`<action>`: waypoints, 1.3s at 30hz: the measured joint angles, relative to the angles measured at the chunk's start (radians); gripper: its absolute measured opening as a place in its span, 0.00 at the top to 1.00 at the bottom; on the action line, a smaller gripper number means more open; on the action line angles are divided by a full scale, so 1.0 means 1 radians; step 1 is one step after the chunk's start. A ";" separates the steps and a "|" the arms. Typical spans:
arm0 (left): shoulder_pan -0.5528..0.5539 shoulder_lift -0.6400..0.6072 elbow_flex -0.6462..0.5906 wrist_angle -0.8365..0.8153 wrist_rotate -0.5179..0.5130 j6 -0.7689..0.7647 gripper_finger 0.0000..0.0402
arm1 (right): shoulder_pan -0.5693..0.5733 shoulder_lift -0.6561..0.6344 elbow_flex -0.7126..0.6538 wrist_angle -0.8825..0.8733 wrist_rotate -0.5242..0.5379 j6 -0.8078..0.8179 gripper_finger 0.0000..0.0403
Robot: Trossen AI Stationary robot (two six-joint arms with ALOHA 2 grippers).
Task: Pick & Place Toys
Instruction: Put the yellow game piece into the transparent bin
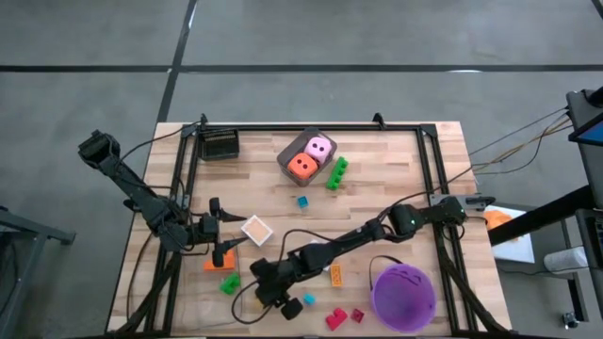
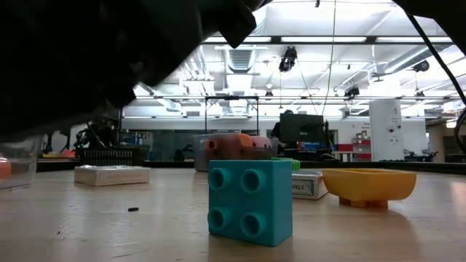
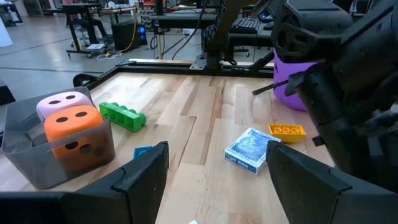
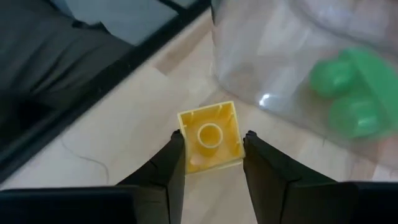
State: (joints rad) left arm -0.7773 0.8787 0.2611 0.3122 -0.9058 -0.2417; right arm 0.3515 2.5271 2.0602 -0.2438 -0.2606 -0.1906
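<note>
We see the right gripper (image 4: 210, 152) low over the front-left part of the table (image 1: 396, 169), fingers (image 4: 168, 165) nearly closed on a small yellow brick (image 4: 210, 137): each finger sits against one side of it, hollow underside facing the wrist cam, so it looks clamped, though whether it's lifted off the wood we can't tell. Just beside it, through clear plastic, is a green brick (image 4: 348, 93). From above, the right arm reaches diagonally across the table w/ its gripper (image 1: 273, 282) near a green brick (image 1: 229, 283) and a teal brick (image 1: 308, 300); the yellow one is hidden under the arm there. The left gripper (image 3: 214, 171) hangs w/ fingers well apart, holding nothing, at the left-centre of the table by a flat orange tile (image 1: 217, 264). Ahead of it: clear plastic tray (image 3: 18, 149) w/ the orange die (image 3: 74, 127) and pink die (image 3: 62, 101) inside, a long green brick (image 3: 122, 116) just beside the tray, a blue tile (image 3: 249, 149) and an orange brick (image 3: 286, 130) near the purple bucket (image 3: 289, 93). Two red bricks (image 1: 336, 318) lie by the bucket at the front edge. In the low view a teal brick (image 2: 250, 201) stands close up.
</note>
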 joint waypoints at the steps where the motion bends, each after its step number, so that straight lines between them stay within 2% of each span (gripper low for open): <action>1: 0.000 0.000 0.000 0.000 0.000 0.000 0.32 | 0.000 -0.005 0.000 0.007 -0.013 0.000 0.69; 5: -0.005 0.000 0.000 0.000 0.000 0.016 0.32 | 0.000 -0.024 -0.003 0.095 -0.121 0.009 0.69; 10: -0.022 0.000 0.000 0.002 0.000 0.031 0.32 | 0.000 -0.026 -0.003 0.308 -0.289 0.061 0.69; 16: -0.075 -0.001 0.000 0.004 0.000 0.068 0.32 | 0.000 -0.025 -0.003 0.505 -0.340 0.083 0.69; 18: -0.105 -0.011 0.000 0.004 -0.003 0.078 0.32 | -0.001 -0.025 -0.003 0.537 -0.316 0.086 0.69; 25: -0.191 -0.056 0.000 -0.023 -0.150 0.089 0.32 | -0.031 -0.024 -0.003 0.520 -0.044 0.053 0.69; 28: -0.193 -0.063 0.000 -0.025 -0.177 0.089 0.32 | -0.043 -0.024 -0.003 0.493 0.059 0.041 0.69; 35: -0.193 -0.063 0.000 -0.028 -0.184 0.089 0.32 | -0.060 -0.023 -0.003 0.445 0.089 0.036 0.68; 39: -0.193 -0.062 0.000 -0.028 -0.180 0.089 0.32 | -0.060 -0.023 -0.003 0.441 0.090 0.029 0.55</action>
State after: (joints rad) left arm -0.9707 0.8165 0.2611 0.2844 -1.0855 -0.1528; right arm 0.2920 2.5046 2.0567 0.1974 -0.1708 -0.1612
